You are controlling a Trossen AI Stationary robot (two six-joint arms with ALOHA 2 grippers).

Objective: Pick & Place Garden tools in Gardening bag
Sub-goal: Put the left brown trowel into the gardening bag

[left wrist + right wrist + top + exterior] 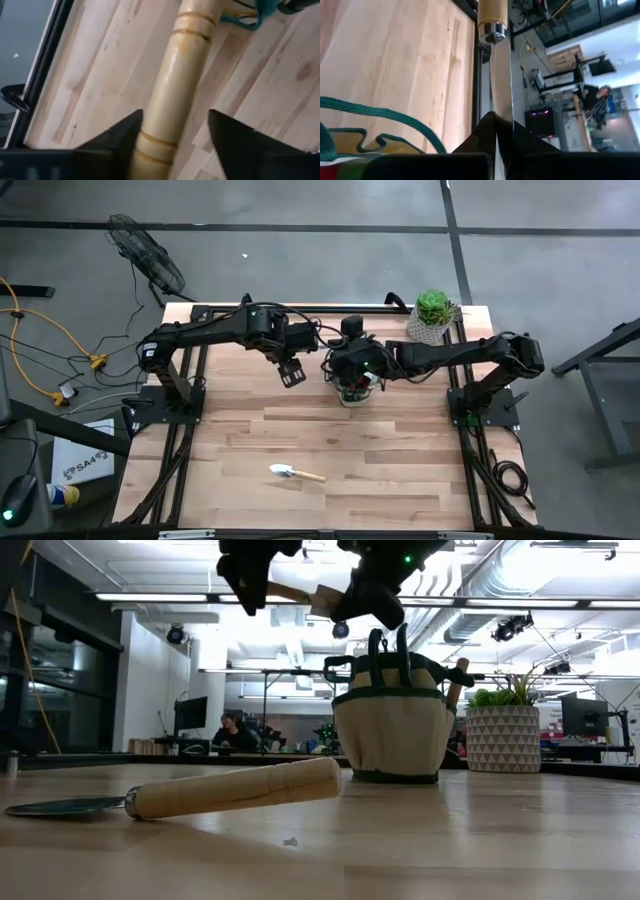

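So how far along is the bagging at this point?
Partly done. One tool handle already sticks out of the gardening bag. In hand: the right gripper pinches the metal blade of a hand tool above the bag, with the left gripper at its wooden handle. Left: one trowel lying on the table.

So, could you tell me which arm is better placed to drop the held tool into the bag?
Probably right: the right gripper hangs over the gardening bag, fingers shut on the tool blade; the left gripper sits beside it.
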